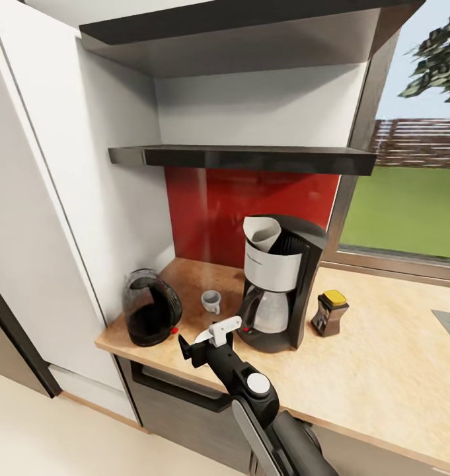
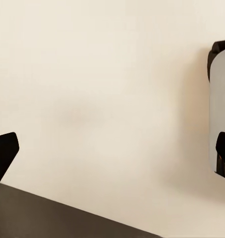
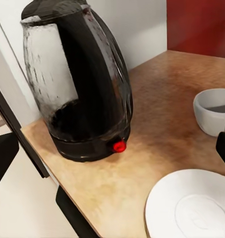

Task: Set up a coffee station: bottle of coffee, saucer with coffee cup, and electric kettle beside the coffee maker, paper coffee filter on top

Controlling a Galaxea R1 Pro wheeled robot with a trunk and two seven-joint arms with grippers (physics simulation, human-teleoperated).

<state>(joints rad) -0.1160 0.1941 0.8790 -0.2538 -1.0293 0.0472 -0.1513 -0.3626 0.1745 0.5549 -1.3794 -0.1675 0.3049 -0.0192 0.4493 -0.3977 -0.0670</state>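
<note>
The coffee maker (image 1: 277, 284) stands on the kitchen countertop (image 1: 383, 357) with the paper coffee filter (image 1: 262, 233) in its top. The bottle of coffee (image 1: 331, 313) is just right of it. Left of it sit the coffee cup (image 1: 211, 301) (image 3: 214, 111) and, further left, the electric kettle (image 1: 150, 307) (image 3: 80, 84). The saucer (image 3: 192, 208) lies flat near the counter's front edge, apart from the cup. My right gripper (image 1: 201, 344) (image 3: 112, 151) hovers open just above the saucer (image 1: 203, 337). My left gripper (image 2: 112, 151) is open over a plain beige surface.
The black kitchen shelf (image 1: 251, 158) spans the alcove above a red backsplash (image 1: 251, 205). A white cabinet wall (image 1: 86, 198) closes the left side beside the kettle. A window (image 1: 410, 211) is at right. A grey robot part (image 2: 220, 109) edges the left wrist view.
</note>
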